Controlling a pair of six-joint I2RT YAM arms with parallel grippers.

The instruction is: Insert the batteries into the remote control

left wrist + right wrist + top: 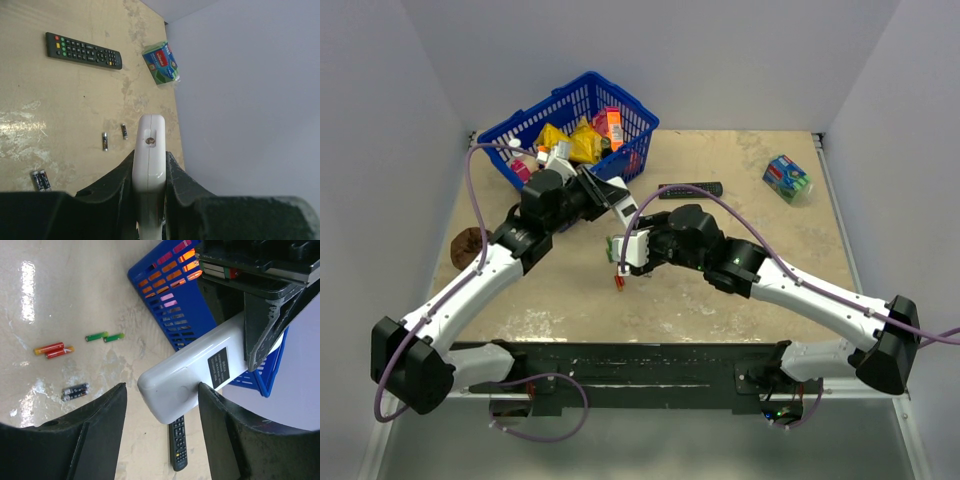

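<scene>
We see a sandy table (560,295) with pale, shiny patches on it, and plain grey walls (720,60) stand on three sides (the room looks like a small box). The left gripper (150,157) pinches the white remote (150,130) by its front and back faces and holds it up in the air over the middle of the table. The remote's back, with a black sticker, faces the right wrist camera. The right gripper (161,392) has its fingers spread wide around the free end of the remote. One finger stands apart from it, and we cannot tell if the other one touches. Down on the table lie two red batteries (52,349) side by side, two green batteries (104,336) in a row and two dark batteries (75,390) side by side. A blue basket (535,110) full of bright packs sits at the far left corner. A black remote (690,189) lies flat just beside it. A green and blue pack (787,178) sits near the far right corner, and a brown lump (467,245) lies by the left edge.
</scene>
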